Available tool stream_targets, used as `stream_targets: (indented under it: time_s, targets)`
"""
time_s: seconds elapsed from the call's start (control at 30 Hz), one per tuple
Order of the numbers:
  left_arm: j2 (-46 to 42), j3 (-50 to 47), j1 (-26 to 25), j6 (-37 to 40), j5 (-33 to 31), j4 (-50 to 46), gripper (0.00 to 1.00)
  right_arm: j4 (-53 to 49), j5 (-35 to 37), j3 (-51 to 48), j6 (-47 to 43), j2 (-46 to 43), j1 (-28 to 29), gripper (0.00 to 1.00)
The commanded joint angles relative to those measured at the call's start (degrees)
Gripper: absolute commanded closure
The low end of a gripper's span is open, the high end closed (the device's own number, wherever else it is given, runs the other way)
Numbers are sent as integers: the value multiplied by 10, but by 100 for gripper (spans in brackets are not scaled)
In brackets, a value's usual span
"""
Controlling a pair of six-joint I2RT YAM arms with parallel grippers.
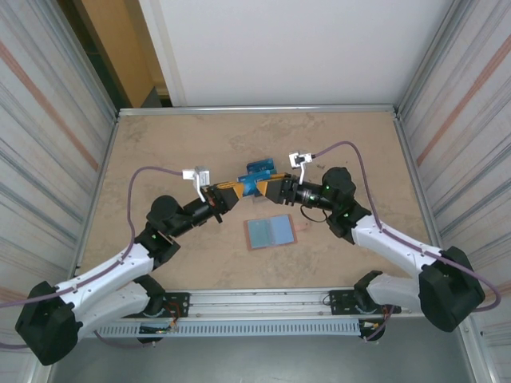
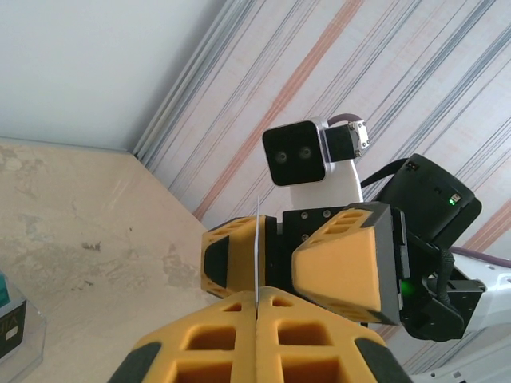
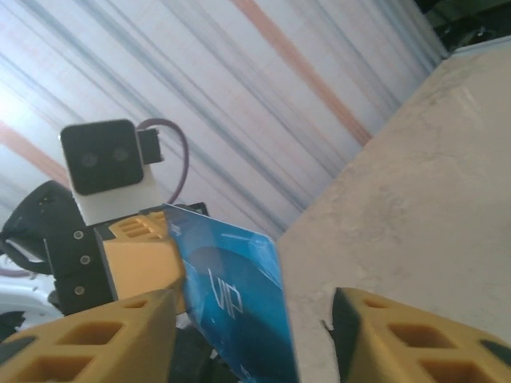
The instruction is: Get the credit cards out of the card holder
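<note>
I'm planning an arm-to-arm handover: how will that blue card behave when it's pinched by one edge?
The blue card juts out flat, clamped only at one end by the left tool, so it is probably stiff. Edge-on it is a thin line, so it is likely light. Its smooth printed face may slip.

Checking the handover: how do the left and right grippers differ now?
The left gripper is shut on the blue credit card, while the right gripper is open, its jaws standing apart on either side of it. The left gripper carries the card; the right gripper shows no grip on it yet. Both have yellow jaws and face each other.
</note>
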Motion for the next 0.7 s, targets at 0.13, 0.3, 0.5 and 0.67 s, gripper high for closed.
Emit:
stream_targets:
  time_s: [0.13,0.3,0.5,0.67]
  targets:
    - [-8,-15,5,-6,-31,42,100,32,-42,35,3,11,11,78]
    - [-21,-4,11,7,-23,-3,94,-17,-31,40,-23,-10,12,100]
    - [-69,75,24,142,14,-208,48,-180,2,60,-117,-66,17,100]
    - [-58,195,25,303,80,-408,37,-295,-13,77,-200,-103,24,100]
